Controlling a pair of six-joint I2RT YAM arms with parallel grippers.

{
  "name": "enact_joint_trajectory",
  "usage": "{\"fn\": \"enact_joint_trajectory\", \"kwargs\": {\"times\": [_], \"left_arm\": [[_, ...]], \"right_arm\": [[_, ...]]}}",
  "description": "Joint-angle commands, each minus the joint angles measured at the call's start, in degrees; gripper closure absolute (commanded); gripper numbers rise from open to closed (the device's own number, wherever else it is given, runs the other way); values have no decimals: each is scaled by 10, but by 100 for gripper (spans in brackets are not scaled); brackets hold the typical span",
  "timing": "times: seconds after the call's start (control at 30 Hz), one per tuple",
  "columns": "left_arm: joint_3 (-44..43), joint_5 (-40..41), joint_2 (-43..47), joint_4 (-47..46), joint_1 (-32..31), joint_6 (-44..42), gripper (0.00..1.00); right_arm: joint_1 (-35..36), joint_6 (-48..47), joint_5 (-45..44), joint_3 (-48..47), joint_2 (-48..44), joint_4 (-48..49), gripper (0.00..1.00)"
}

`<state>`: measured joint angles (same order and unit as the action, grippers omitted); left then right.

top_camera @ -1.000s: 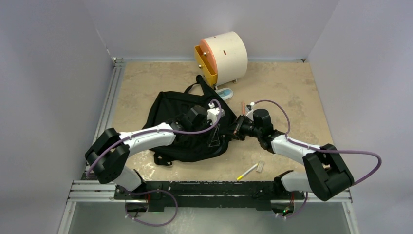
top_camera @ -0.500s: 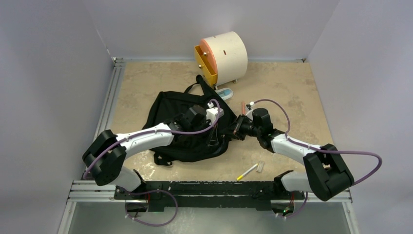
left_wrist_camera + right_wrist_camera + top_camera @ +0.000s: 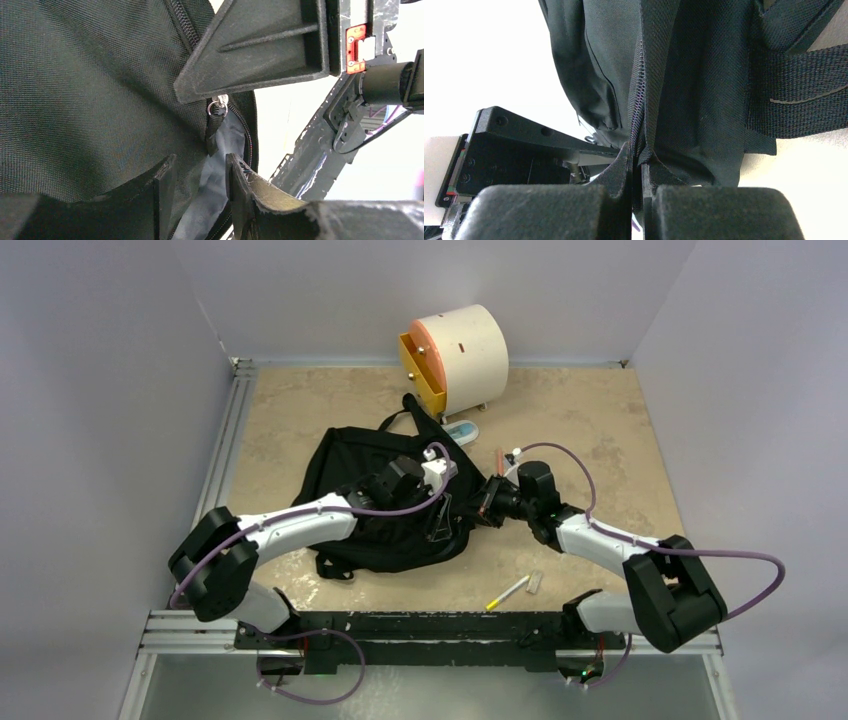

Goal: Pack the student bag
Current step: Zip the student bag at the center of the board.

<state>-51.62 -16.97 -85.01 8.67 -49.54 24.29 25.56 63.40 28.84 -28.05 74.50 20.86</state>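
Large soft black fabric backpack (image 3: 345, 465), edge pinched by right gripper (image 3: 638, 160), left gripper (image 3: 200, 130) gaping around its zipper pull (image 3: 216, 117); packing apparently unstarted.

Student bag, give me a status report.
Right gripper shut on student bag at zipper edge. Left gripper open at zipper pull. Lining showing. Pen outside, on table.

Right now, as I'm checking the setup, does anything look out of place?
A pen and a small pale block lie loose on the table near the front edge, outside the backpack they presumably belong in. Nothing looks spilled or damaged.
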Motion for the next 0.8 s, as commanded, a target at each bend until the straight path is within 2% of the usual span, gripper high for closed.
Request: {"fn": "enact_joint_trajectory", "kwargs": {"times": [0.0,0.5,0.77], "left_arm": [[-4,36,3,-15,-8,4,60],[-13,30,-10,-34,-29,8,58],[-27,54,-33,-28,-34,9,59]], "right_arm": [[2,-8,-12,-22,-12,6,100],[2,-6,-12,-15,-13,7,100],[2,-6,-12,-15,-15,6,100]]}}
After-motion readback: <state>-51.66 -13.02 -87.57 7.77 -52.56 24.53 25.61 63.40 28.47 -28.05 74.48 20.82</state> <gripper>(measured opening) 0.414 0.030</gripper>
